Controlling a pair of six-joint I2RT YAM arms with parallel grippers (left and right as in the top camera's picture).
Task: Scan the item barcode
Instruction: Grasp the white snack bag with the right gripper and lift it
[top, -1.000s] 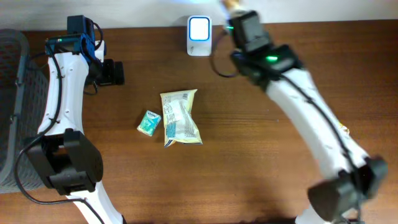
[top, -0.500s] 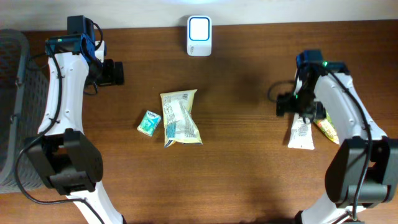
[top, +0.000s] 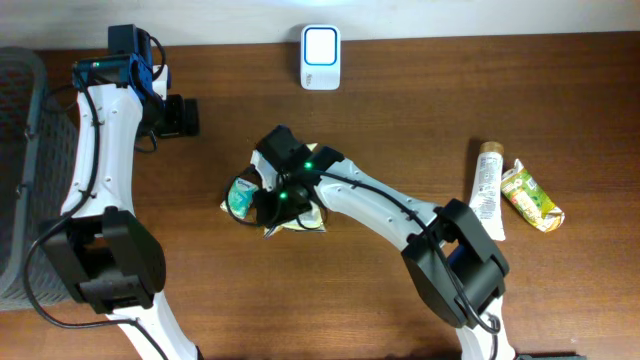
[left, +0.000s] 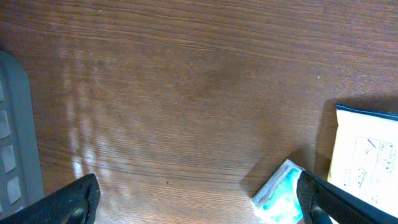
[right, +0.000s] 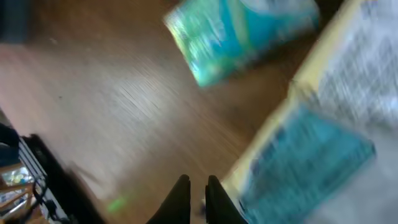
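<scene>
One pale printed pouch (left: 367, 163), teal packet (left: 281, 198) beside

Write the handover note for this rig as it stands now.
Left gripper: open, empty, parked at the table's left.
Right gripper: shut, nothing visibly held, low over the teal packet and pouch mid-table.
Scanner: at the back edge.
Done, probably: tube and green packet, lying at right.
Left: pick up the pouch and teal packet in turn and show each barcode to the scanner.
</scene>
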